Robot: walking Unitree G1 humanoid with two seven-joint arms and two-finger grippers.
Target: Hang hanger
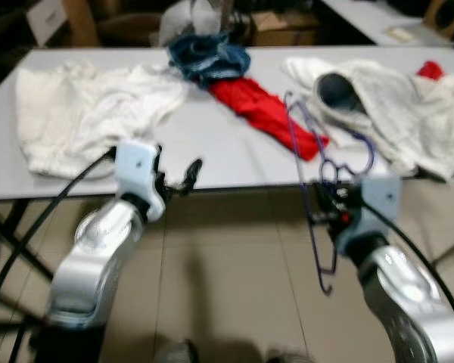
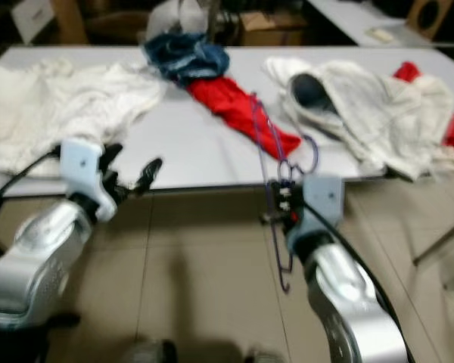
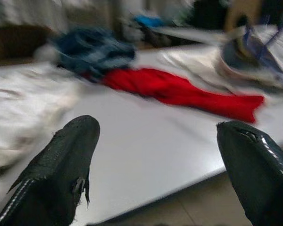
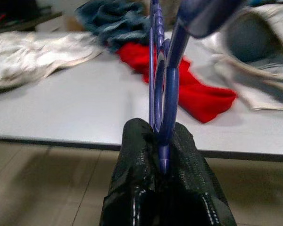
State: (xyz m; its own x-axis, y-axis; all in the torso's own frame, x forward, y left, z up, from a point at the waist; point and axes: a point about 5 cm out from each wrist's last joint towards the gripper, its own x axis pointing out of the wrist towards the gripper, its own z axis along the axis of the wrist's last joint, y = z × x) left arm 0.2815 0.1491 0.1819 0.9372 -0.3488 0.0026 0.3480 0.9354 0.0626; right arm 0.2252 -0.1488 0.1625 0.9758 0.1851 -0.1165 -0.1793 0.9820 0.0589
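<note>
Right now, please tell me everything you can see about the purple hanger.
The purple hanger is thin and glossy, probably plastic, with notches along one bar. The right gripper has its black fingers shut on it in front of the grey table's near edge. It stands roughly on edge: its upper end reaches over the table beside the red cloth, and its lower end hangs below the gripper over the floor.

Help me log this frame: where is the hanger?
The hanger is clamped in the right end effector, on the robot's right before the table's near edge, with the red cloth just beyond it.
</note>
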